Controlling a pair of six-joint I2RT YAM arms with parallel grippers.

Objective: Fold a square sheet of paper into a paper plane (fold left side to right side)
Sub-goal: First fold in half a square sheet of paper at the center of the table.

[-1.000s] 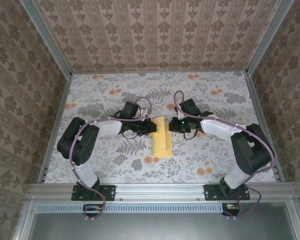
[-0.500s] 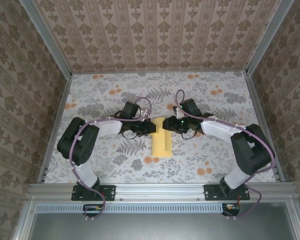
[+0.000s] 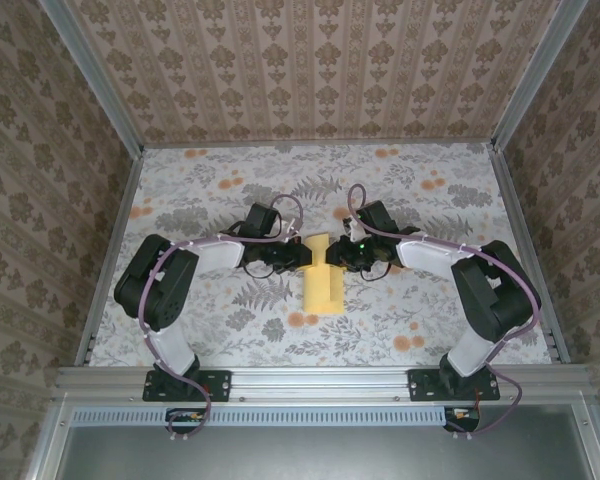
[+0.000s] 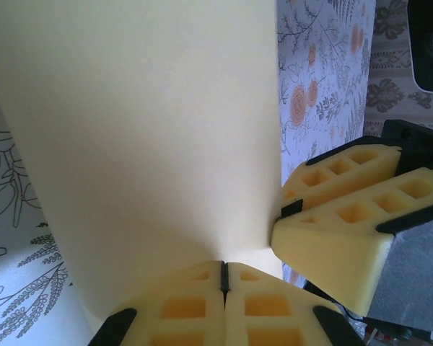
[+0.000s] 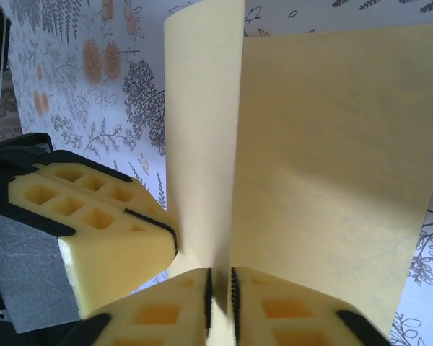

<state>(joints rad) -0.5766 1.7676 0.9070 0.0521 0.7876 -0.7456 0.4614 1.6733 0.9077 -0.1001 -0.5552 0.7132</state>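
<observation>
Patterned wallpaper is enclosing the workspace on three sides, and a table under a grey leaf-and-orange-flower print is lying inside an aluminium frame, with open printed surface showing all round the work. Both arms are reaching inward from their bases and meeting near the middle of the table. The sheet of paper is lying between them, already doubled into a narrow yellow strip whose long axis is running from the near edge toward the far wall. Its near half is resting flat and wide, while its far half is being squeezed slim where the grippers are facing each other across it. The left gripper is sitting on the strip's left side and the right gripper on its right, tips almost touching, so neither arm is nearer. In the left wrist view, the left gripper is showing its jaws pressed together with the paper's edge running into the seam. In the right wrist view, the right gripper is closing on an upright fold, with a small gap still left. Folding left over right will probably mean the left side carrying its flap across that ridge.
</observation>
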